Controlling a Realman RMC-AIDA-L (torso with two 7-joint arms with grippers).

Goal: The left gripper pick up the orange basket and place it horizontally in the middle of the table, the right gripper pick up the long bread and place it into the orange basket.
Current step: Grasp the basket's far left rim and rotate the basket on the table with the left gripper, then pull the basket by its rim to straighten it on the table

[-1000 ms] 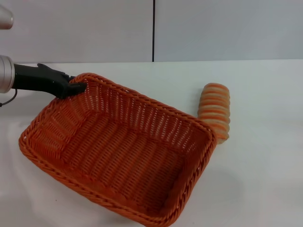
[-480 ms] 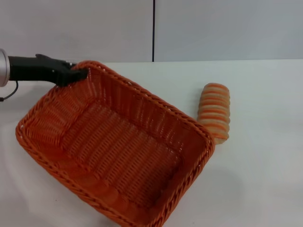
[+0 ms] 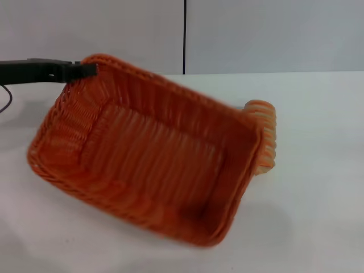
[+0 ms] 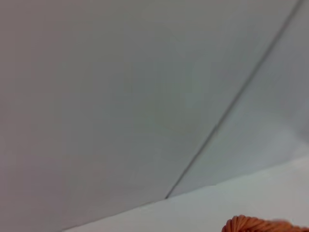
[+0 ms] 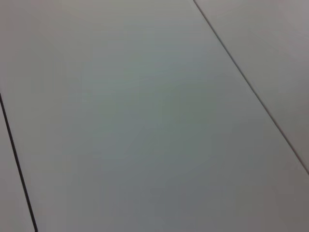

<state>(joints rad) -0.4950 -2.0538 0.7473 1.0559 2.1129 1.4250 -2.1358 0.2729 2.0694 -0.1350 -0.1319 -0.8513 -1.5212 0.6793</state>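
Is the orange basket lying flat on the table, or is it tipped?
Tipped: the left gripper holds the orange basket by its far corner, raised.

We see the orange basket (image 3: 153, 165) blurred, so its weave is not clear. It hides part of the long bread (image 3: 265, 136). In the left wrist view only a small piece of its rim shows, cut by the edge.
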